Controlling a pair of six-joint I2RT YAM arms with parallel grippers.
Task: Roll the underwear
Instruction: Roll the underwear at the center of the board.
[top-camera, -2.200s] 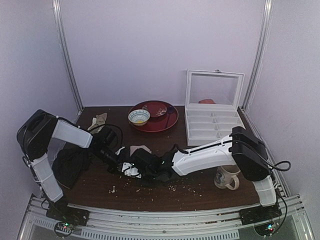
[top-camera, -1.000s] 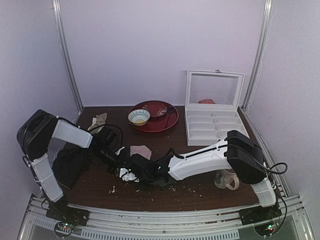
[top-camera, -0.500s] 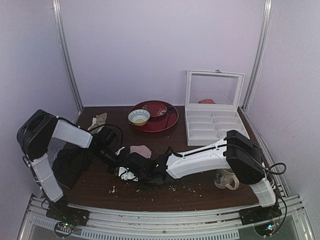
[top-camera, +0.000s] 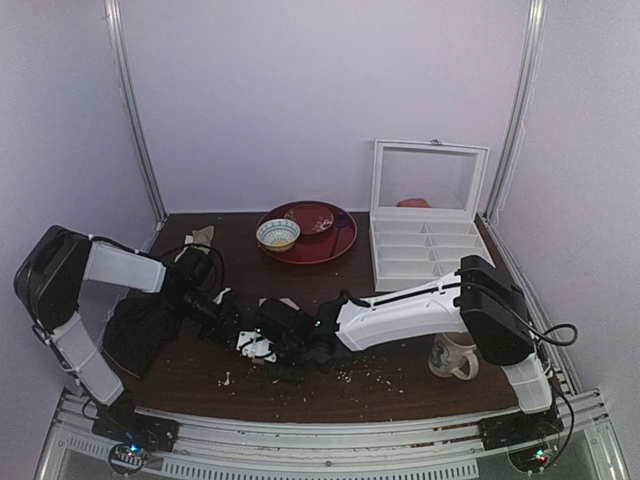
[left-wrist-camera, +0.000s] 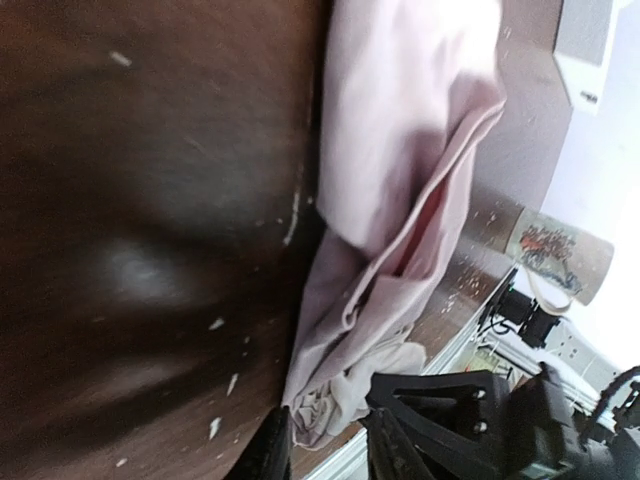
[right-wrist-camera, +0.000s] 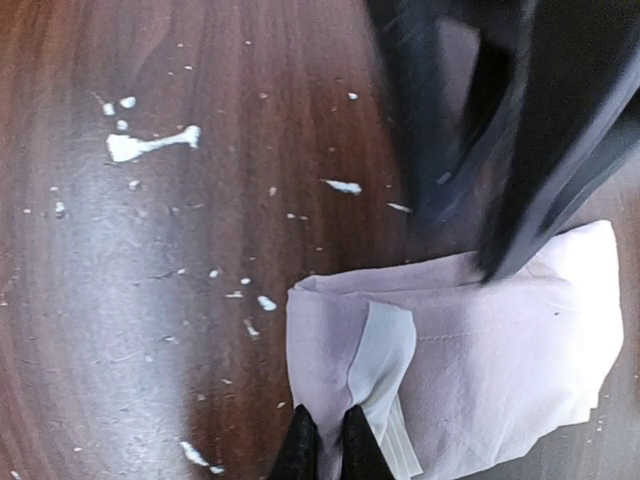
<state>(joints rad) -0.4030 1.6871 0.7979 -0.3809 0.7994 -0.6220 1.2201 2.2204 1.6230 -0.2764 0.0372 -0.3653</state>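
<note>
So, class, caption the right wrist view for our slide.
Right gripper pinching the folded pink underwear on a crumb-strewn table.

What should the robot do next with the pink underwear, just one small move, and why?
Probably carry the right gripper over the underwear, turning its pinched edge toward the far end to start the roll. Its jaws are shut on the folded end by the whitish waistband, the rest lies flat, and the left gripper stands open.
</note>
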